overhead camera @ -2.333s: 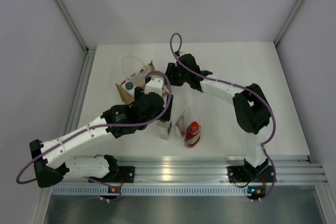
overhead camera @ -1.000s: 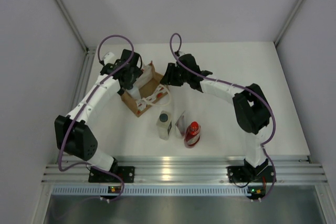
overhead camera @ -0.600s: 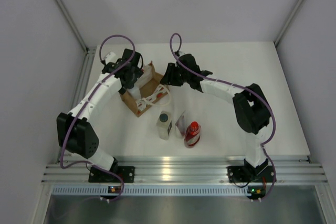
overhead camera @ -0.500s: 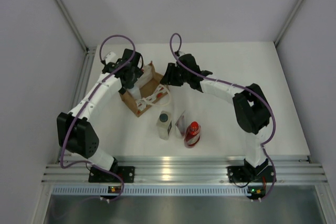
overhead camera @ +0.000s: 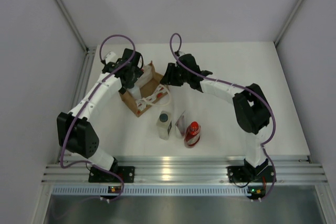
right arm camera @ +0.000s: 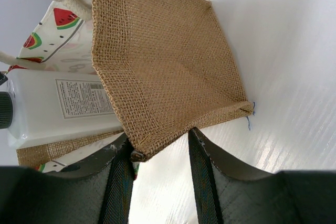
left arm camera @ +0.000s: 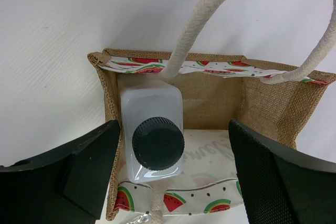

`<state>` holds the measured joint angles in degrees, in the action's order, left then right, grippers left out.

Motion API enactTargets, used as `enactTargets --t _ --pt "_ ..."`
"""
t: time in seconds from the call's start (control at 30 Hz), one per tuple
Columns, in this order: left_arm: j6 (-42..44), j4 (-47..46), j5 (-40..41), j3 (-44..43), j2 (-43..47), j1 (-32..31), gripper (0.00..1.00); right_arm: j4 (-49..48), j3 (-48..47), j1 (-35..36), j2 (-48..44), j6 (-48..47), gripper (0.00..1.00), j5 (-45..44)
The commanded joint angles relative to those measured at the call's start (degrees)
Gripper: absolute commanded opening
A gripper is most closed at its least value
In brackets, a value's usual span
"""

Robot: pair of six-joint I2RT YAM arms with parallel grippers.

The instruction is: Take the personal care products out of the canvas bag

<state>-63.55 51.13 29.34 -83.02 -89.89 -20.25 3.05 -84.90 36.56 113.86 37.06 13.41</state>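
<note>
Both arms (overhead camera: 100, 90) extended, left gripper (left arm camera: 173, 129) (wide) over canvas bag (left arm camera: 262, 103)

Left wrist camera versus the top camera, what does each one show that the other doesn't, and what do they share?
Only the left wrist view looks down into the bag from close up: a white bottle with a dark cap stands inside, between the fingers of the open left gripper. Only the top view shows the second white bottle, the flat tube and the red bottle out on the table. Both show the bag and the left gripper.
</note>
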Motion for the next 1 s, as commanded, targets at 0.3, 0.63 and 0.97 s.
enactTargets --t 0.3,0.63,0.97 --pt "-0.52 -0.16 -1.66 -1.26 0.15 0.04 0.88 0.55 -2.11 -0.78 -0.13 -0.85 0.41 0.3" --pt "-0.61 -0.24 -1.04 -0.65 1.3 0.12 0.88 0.55 -2.37 -0.78 -0.22 -0.76 0.41 0.39" --pt "0.09 -0.24 -0.87 -0.82 4.19 0.04 0.88 0.64 -2.2 -0.87 0.04 -0.94 0.41 0.39"
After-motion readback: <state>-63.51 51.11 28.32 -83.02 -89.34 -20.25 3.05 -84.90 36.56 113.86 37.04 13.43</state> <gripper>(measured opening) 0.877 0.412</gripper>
